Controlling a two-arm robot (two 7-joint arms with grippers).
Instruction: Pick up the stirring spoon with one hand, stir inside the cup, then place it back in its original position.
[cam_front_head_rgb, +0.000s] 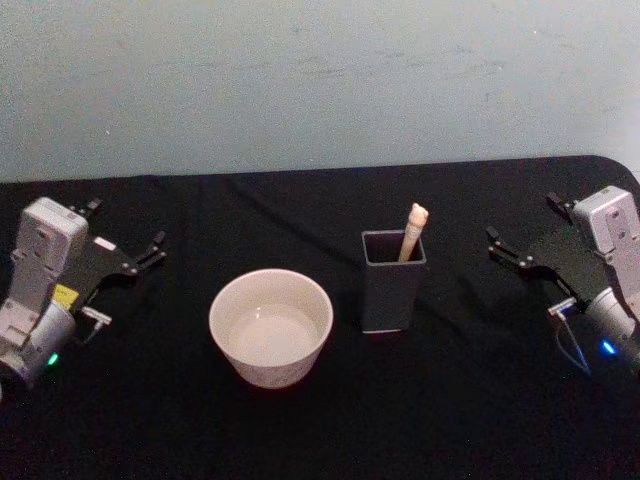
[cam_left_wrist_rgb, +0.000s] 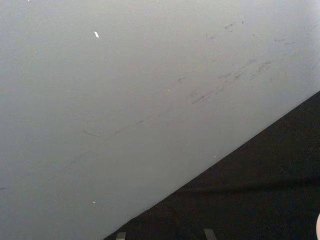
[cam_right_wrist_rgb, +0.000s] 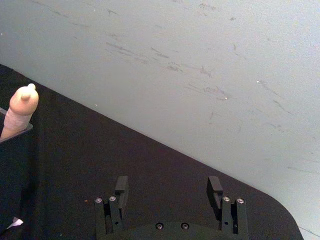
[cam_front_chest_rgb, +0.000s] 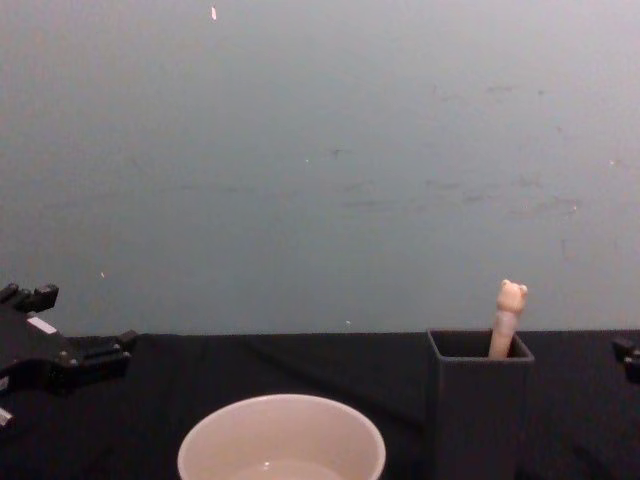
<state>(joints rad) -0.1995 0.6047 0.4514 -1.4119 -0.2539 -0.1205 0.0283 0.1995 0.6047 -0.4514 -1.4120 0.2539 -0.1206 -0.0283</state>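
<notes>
Right gripper (cam_front_head_rgb: 497, 245) is held above the table's right side with its fingers spread and nothing between them; the right wrist view shows the same gap (cam_right_wrist_rgb: 167, 182). It has not begun its reach. Left gripper (cam_front_head_rgb: 158, 248) lies at the far left, also spread and empty, well apart from everything.

The spoon (cam_front_head_rgb: 413, 228) stands in the holder (cam_front_head_rgb: 390, 295). Its beige handle and bear head poke above the rim and lean a little to the right, and its bowl is hidden inside. The holder sits right of centre, and the cup (cam_front_head_rgb: 215, 315) is just to its left, apart from it. Whether the cup holds any liquid cannot be told. All of this sits on a black table (cam_front_head_rgb: 450, 400) before a pale wall (cam_front_head_rgb: 300, 80).

The step in hand looks like the first reach for the spoon, and the right gripper is the nearer one. To do it well:

- Come in over the holder rather than from the side, so the fingers miss its thin walls.
- Turn the wrist so the fingers straddle the handle just below the bear head, matching its lean.
- Close firmly.
- Draw the spoon up along its own line until the bowl clears the rim. A sideways pull could tip the narrow holder.
</notes>
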